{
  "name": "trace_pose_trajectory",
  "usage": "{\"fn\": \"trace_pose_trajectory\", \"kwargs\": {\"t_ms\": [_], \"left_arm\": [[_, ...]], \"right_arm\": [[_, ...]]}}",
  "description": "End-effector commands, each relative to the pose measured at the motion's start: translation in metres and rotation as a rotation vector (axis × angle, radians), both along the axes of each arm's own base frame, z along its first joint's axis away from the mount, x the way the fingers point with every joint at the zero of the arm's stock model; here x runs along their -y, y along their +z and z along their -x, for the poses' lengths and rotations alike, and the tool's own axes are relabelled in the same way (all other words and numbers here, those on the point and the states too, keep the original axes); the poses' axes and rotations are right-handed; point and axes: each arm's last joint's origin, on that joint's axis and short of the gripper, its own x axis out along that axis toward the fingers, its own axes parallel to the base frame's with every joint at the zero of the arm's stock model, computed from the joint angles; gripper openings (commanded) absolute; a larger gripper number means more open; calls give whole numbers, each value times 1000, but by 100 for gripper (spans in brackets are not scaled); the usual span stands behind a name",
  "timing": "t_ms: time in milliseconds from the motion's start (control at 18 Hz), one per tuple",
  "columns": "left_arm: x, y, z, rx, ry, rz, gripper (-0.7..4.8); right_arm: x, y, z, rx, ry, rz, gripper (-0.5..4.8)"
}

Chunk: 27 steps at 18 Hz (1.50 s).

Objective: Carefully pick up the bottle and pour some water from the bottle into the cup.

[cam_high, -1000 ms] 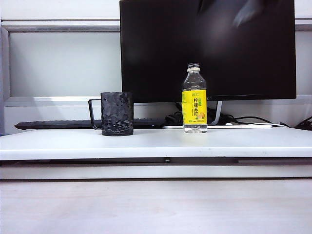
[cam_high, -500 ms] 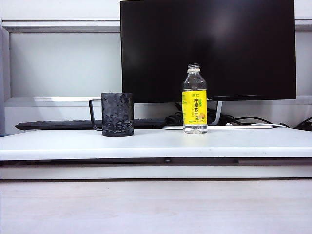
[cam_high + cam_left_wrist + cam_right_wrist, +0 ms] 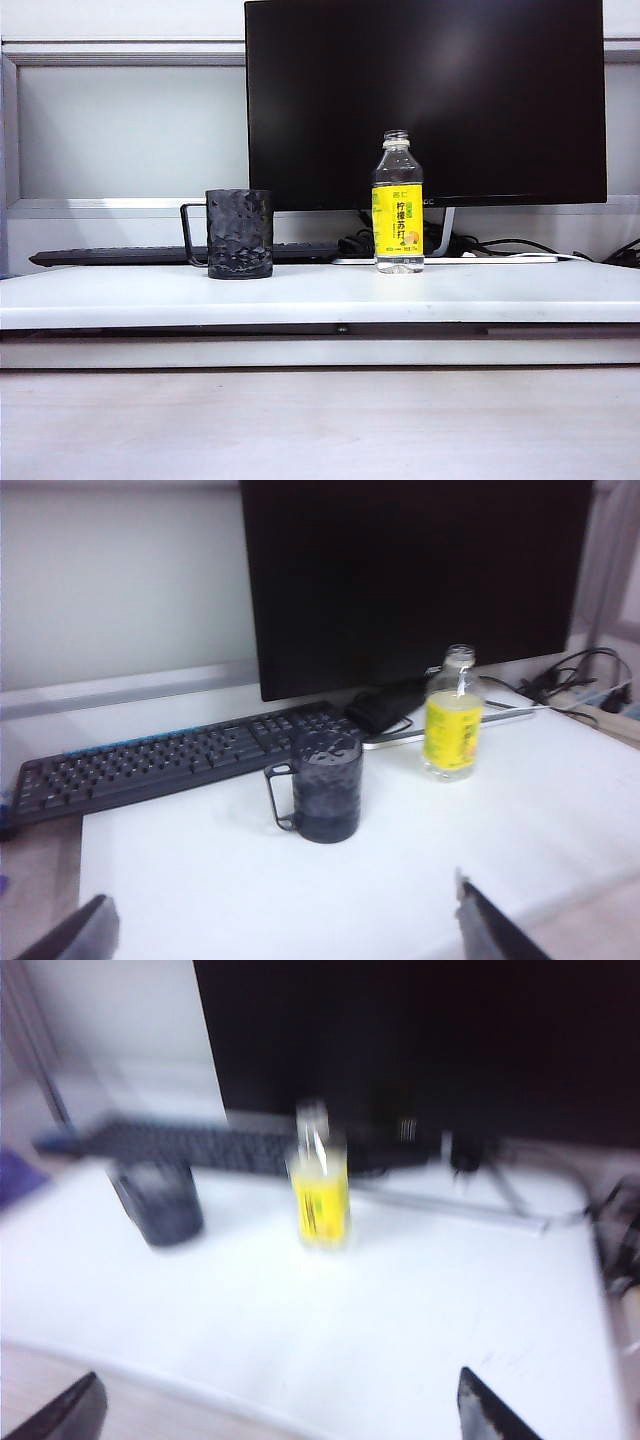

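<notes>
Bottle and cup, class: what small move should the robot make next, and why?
Probably bring the right pincer toward the bottle. The bottle stands upright and untouched on the table, apart from the cup. Both the right and the left pincer are open, empty and short of both things; neither shows in the exterior view. The bottle is on the right arm's side.

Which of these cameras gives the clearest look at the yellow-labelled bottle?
The exterior view: the bottle stands sharp and side-on, its label readable. The left wrist view shows it smaller, from above, beside the cup. The right wrist view shows it blurred.
</notes>
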Motion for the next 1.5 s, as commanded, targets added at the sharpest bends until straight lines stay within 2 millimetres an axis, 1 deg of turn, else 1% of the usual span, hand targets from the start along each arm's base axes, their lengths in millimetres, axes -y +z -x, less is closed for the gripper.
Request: {"fn": "trace_pose_trajectory", "kwargs": {"t_ms": [56,222,389,500,556,611,667,722,778,945,1000,1056,1500], "left_arm": [[6,-15,-16,40,12,23,479],[8,-38,-29,-24,111,7,479],[8,-61,-39,-99,253,6,479],[9,-74,-44,-133,280,-14,479],[9,-80,-45,-149,280,-23,409],[10,-84,-47,-160,278,-28,248],[10,-86,-47,-165,273,-31,118],[11,-90,-49,-169,274,-32,-8],[11,-92,-49,-173,280,-35,-5],[9,-94,-50,-180,355,-40,-4],[9,-94,-50,-178,365,-41,-4],[9,-94,-50,-181,364,-41,-4],[9,-94,-50,-182,363,-43,-4]], "right_arm": [[-15,-34,-31,73,-55,-31,479],[-25,-81,-54,96,-113,-39,479],[-26,-120,-62,48,-193,-1,479],[-25,-136,-62,12,-241,29,478],[-25,-140,-62,1,-241,37,416],[-25,-143,-62,-12,-240,46,287],[-25,-145,-62,-16,-230,48,126],[-25,-145,-62,-18,-229,49,-16],[-25,-145,-62,-17,-229,49,-2],[-25,-146,-62,-25,-230,54,-1],[-25,-146,-62,-26,-232,53,17],[-25,-146,-62,-28,-230,47,59],[-25,-146,-61,-33,-231,29,63]]}}
